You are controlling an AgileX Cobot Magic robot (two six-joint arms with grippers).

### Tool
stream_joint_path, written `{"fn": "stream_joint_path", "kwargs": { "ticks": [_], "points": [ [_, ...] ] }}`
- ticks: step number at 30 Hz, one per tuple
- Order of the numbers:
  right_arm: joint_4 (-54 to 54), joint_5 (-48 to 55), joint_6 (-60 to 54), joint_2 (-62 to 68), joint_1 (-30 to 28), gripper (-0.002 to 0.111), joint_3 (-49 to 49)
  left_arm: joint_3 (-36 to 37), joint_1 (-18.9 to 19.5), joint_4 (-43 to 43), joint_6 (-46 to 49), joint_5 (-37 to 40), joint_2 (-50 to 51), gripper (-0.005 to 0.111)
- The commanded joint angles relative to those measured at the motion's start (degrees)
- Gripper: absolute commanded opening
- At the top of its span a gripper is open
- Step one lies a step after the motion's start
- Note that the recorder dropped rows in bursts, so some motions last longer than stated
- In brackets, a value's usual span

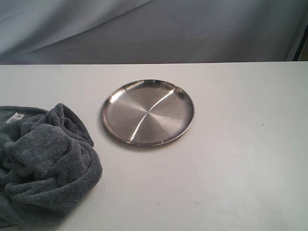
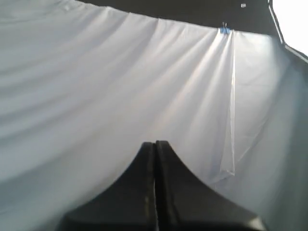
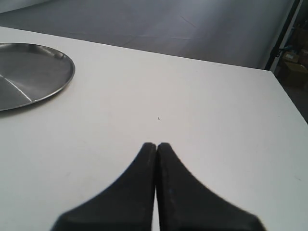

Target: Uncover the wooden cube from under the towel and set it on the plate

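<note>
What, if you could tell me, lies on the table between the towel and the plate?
Nothing: in the exterior view only bare white table separates the towel from the plate.

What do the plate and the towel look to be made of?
Plate: looks like brushed stainless steel, shiny, with radial streaks of reflected light.
Towel: seems thick grey terry or fleece, matte and fluffy, crumpled in soft folds.
</note>
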Motion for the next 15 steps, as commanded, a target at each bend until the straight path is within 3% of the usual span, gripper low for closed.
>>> {"fn": "stream_joint_path", "kwargs": {
  "ticks": [1, 4, 9, 15],
  "points": [
    [0.29, -0.22, -0.17, -0.35, 0.03, 0.000, 0.22, -6.46, -0.29, 6.95, -0.94, 0.62, 13.30, 0.000],
    [0.29, -0.22, -0.17, -0.35, 0.03, 0.000, 0.22, -8.42, -0.29, 8.78, -0.83, -2.38, 20.24, 0.000],
    [0.29, -0.22, -0.17, -0.35, 0.03, 0.000, 0.22, -8.52, -0.29, 9.81, -0.47, -4.66, 23.68, 0.000],
    [0.29, -0.22, -0.17, -0.35, 0.03, 0.000, 0.22, -8.52, -0.29, 24.29, -0.47, -3.40, 23.68, 0.000]
  ]
}}
